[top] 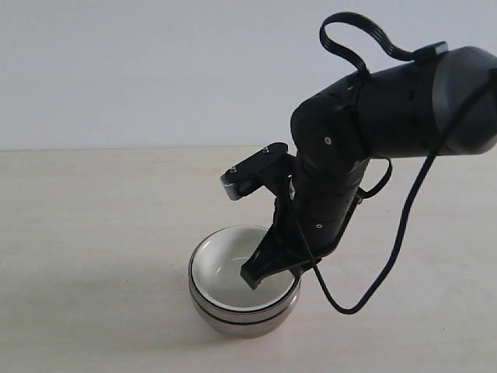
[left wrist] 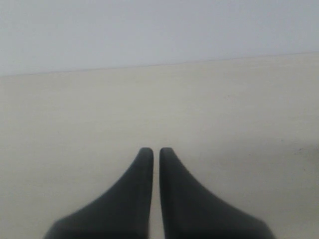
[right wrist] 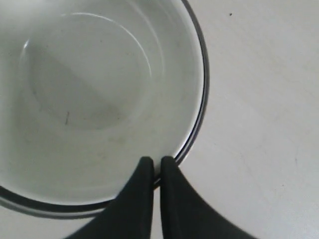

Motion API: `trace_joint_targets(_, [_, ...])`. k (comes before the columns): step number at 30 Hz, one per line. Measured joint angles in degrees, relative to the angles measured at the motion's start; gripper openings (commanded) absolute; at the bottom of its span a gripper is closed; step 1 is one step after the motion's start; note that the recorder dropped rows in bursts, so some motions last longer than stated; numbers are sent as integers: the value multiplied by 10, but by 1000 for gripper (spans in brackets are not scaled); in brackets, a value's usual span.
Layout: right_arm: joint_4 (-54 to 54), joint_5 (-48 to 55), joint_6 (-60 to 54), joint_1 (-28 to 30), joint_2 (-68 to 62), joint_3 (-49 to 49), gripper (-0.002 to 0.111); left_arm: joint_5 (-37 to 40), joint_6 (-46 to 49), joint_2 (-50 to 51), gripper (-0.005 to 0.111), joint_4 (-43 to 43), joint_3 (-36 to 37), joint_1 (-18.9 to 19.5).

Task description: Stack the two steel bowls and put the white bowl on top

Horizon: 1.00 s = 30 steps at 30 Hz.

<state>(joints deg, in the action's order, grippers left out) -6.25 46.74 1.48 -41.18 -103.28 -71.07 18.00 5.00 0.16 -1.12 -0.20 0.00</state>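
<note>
Lower centre, white bowl (top: pixel 221 268) sits atop steel bowls (top: pixel 241 320); right claw (top: pixel 252 281), shut and empty at its rim, could snag it.

I get soft, even light, fairly bright, no hard glare. Faint shadow on table (top: pixel 116 272) left of the stack. Steel bowl (top: pixel 241 322) gives dull reflections only. Wrist cams: left fingers (left wrist: pixel 134 199) blurry up close; white bowl (right wrist: pixel 99 99) has a soft diagonal shade inside. Ext view reasonably sharp.
</note>
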Motion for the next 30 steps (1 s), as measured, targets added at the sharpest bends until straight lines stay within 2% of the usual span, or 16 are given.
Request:
trace_joint_targets(6, [0,-28,1,0,30,2,0,0,0,0,4,0,0,0])
trace_joint_targets(12, [0,-55,5,0,139,8,0,0,0,0,4,0,0,0])
trace_joint_targets(19, [0,-105,11,0,304,103,0,0,0,0,4,0,0,0])
trace_joint_targets(30, [-1,-137,17,0,514,184,0,0,0,0,4,0,0,0])
